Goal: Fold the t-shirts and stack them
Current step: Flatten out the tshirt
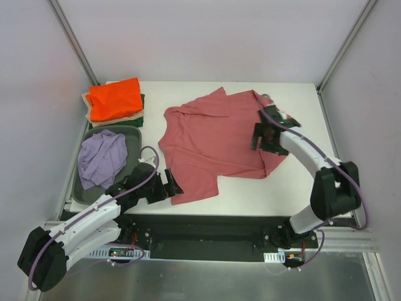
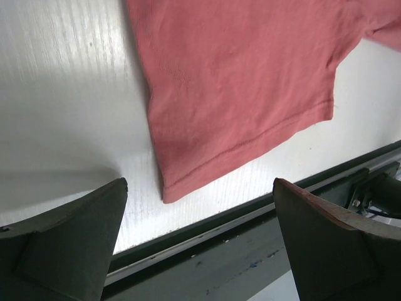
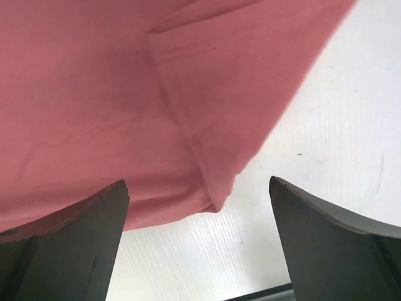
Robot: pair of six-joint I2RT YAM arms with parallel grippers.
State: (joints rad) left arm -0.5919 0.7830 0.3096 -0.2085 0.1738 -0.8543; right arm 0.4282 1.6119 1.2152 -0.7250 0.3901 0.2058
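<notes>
The dusty rose-red t-shirt (image 1: 213,141) lies spread out, somewhat rumpled, on the white table (image 1: 301,100). My left gripper (image 1: 174,185) is open and empty, just off the shirt's near left corner; in the left wrist view (image 2: 200,210) that hem corner (image 2: 188,182) lies ahead of the jaws. My right gripper (image 1: 258,137) is open and empty above the shirt's right side; the right wrist view (image 3: 197,216) shows a folded edge of the shirt (image 3: 213,188) between the fingers. The orange shirt (image 1: 114,99) tops a stack with beige (image 1: 119,119) and dark green (image 1: 141,110) under it. The lavender shirt (image 1: 100,157) lies crumpled in the bin.
The grey plastic bin (image 1: 134,133) stands at the table's left, beside my left arm. The table's near edge and a dark metal rail (image 2: 250,251) run right below the left gripper. Grey enclosure walls stand at the left, right and back.
</notes>
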